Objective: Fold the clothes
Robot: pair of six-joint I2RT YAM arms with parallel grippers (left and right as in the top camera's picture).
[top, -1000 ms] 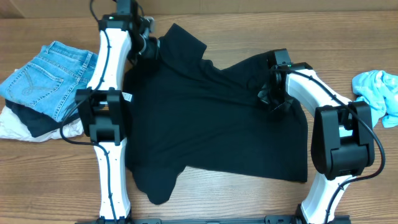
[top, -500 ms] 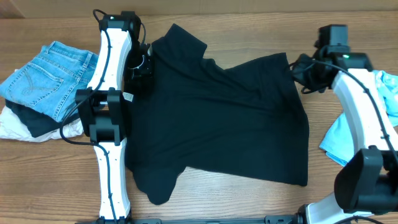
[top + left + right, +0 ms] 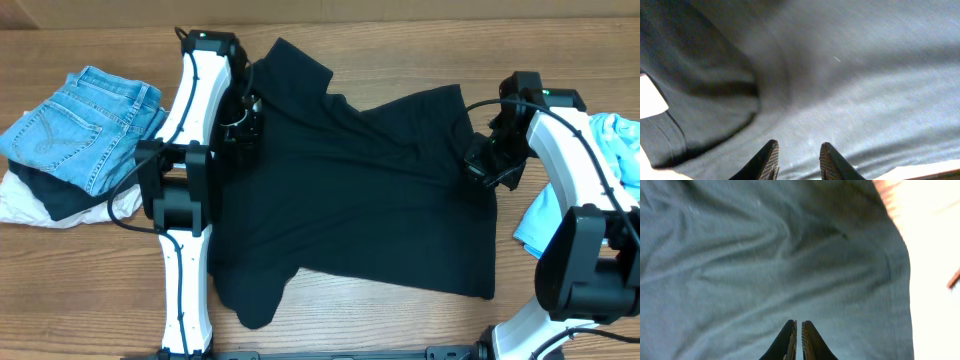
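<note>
A large plain black short-sleeved T-shirt (image 3: 360, 190) is lying spread and rumpled across the brown wooden table (image 3: 400, 325). The left arm's black gripper (image 3: 243, 128) is sitting over the shirt's upper left edge, and the right arm's black gripper (image 3: 483, 165) is sitting over its right edge. Folded blue denim jeans (image 3: 75, 120) are resting on a dark garment (image 3: 60, 197) and a white cloth (image 3: 20, 205) at far left. A crumpled light blue cloth (image 3: 612, 140) is lying at far right, partly under the right arm.

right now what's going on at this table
Two robot arms are working on a black T-shirt that lies spread but rumpled on the wooden table. The left gripper hangs over the shirt's upper left part, jaws apart, and the right gripper sits at its right edge, closed, with no fabric visibly pinched. No fold is made yet. Folded jeans lie at the left, a light blue cloth at the right.
</note>
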